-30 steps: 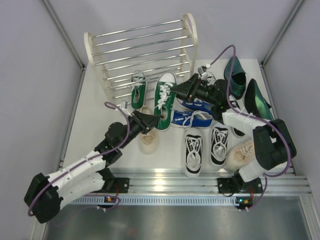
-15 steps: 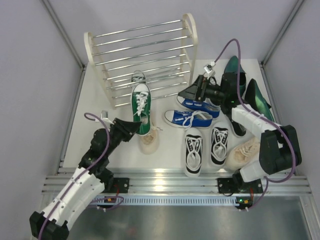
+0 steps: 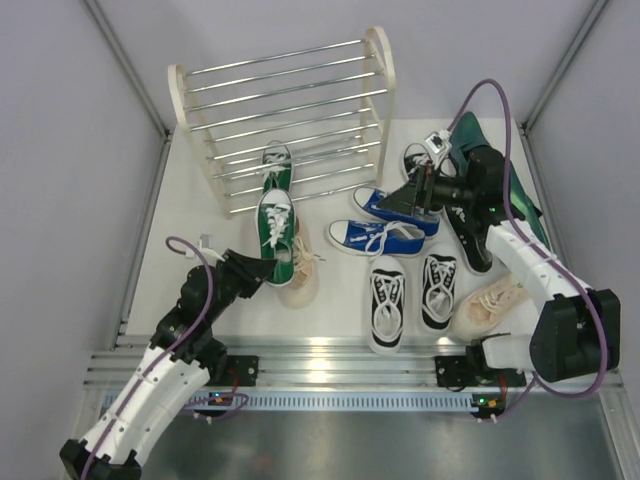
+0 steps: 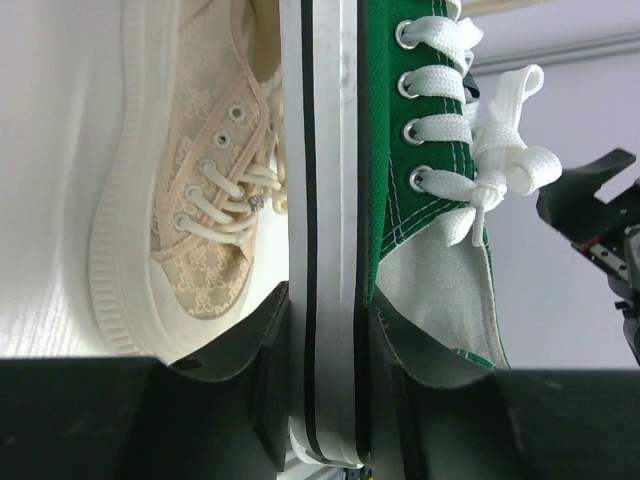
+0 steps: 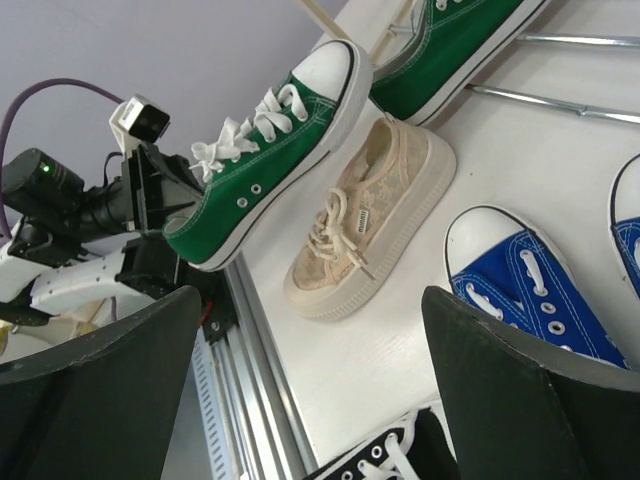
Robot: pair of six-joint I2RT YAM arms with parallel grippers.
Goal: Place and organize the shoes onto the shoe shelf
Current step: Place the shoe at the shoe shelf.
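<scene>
My left gripper (image 3: pixel 262 268) is shut on the heel end of a green sneaker (image 3: pixel 275 232), its fingers (image 4: pixel 262 380) clamping the white sole edge (image 4: pixel 325 300). The sneaker hangs above a beige shoe (image 3: pixel 299 280) that lies on the table. The second green sneaker (image 3: pixel 277 165) rests at the foot of the chrome-rod shoe shelf (image 3: pixel 285 110). My right gripper (image 3: pixel 405 200) is open and empty above the two blue sneakers (image 3: pixel 385 225). In the right wrist view I see the held green sneaker (image 5: pixel 265 150), the beige shoe (image 5: pixel 365 225) and a blue toe (image 5: pixel 520 290).
Two black-and-white sneakers (image 3: pixel 410 298) lie near the front rail. Another black-and-white pair (image 3: pixel 468 240), a beige shoe (image 3: pixel 490 300) and dark green dress shoes (image 3: pixel 515 195) crowd the right side under my right arm. The shelf's upper rods hold nothing.
My left gripper has drawn the green sneaker back toward the near edge, over the beige shoe. My right gripper has pulled away to the right, off the sneaker.
</scene>
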